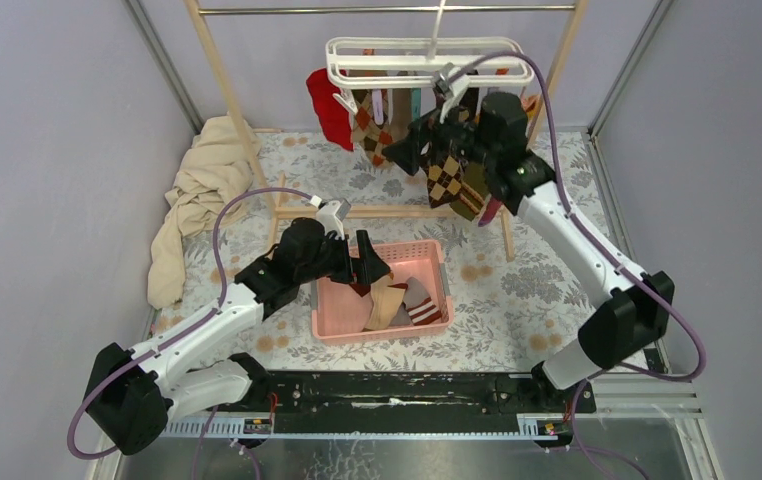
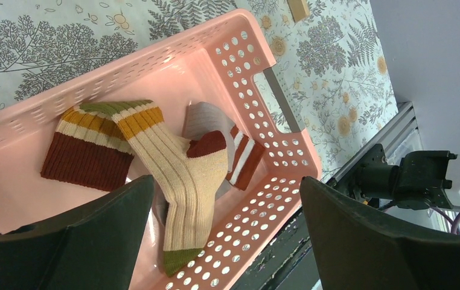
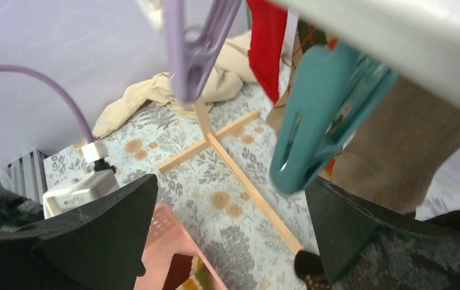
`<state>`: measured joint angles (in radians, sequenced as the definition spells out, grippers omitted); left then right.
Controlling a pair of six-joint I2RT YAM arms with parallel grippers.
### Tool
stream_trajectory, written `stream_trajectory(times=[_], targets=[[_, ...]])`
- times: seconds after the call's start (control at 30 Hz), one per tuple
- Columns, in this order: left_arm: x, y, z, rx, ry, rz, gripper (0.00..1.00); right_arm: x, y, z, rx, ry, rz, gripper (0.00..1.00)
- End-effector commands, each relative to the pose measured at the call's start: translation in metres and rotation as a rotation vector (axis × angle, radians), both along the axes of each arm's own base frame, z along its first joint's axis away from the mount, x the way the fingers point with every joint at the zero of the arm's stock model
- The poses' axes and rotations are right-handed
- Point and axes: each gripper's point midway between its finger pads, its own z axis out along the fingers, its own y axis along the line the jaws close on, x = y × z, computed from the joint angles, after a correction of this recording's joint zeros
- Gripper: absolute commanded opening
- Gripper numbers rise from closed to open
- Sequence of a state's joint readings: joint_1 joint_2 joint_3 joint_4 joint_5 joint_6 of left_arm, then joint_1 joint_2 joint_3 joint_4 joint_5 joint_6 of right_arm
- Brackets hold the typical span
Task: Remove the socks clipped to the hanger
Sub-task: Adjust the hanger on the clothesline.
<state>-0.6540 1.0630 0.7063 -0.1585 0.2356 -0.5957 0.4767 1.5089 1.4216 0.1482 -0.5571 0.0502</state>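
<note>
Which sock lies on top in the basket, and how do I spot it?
Look in the pink basket by the left gripper. The cream sock lies there across a grey sock. Only it has a ribbed cream body, maroon heel and olive toe.

No text, label, brand, number or sign can be read in any of the three views.
</note>
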Motion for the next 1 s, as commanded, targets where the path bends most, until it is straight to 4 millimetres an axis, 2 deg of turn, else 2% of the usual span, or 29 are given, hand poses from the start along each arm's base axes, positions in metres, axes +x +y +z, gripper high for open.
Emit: stream_trajectory(times=[0.0,0.17,0.4,0.63,0.77,0.97], targets=[[0.006,-0.005,0.011,-0.023,-0.058,-0.007,0.99,0.016,-0.016,-0.029,-0.147,0.279,-0.137,1.00],[0.005,-0.005,0.013,-0.026,-0.056,-0.010,0.99,0.010,-0.016,-0.032,-0.159,0.512,-0.126,1.00],[0.001,-0.004,0.017,-0.044,-0.059,-0.013,0.99,0.003,-0.022,-0.019,-0.049,0.691,-0.152,1.00],[-0.005,-0.001,0.013,-0.043,-0.053,-0.013,0.99,-0.016,-0.022,-0.008,0.044,0.782,-0.073,1.00],[-0.004,-0.002,0.012,-0.039,-0.052,-0.012,0.99,-0.036,-0.019,0.001,0.085,0.812,0.042,1.00],[-0.001,-0.004,0.013,-0.037,-0.053,-0.016,0.99,-0.053,-0.028,-0.008,0.037,0.803,0.051,1.00]])
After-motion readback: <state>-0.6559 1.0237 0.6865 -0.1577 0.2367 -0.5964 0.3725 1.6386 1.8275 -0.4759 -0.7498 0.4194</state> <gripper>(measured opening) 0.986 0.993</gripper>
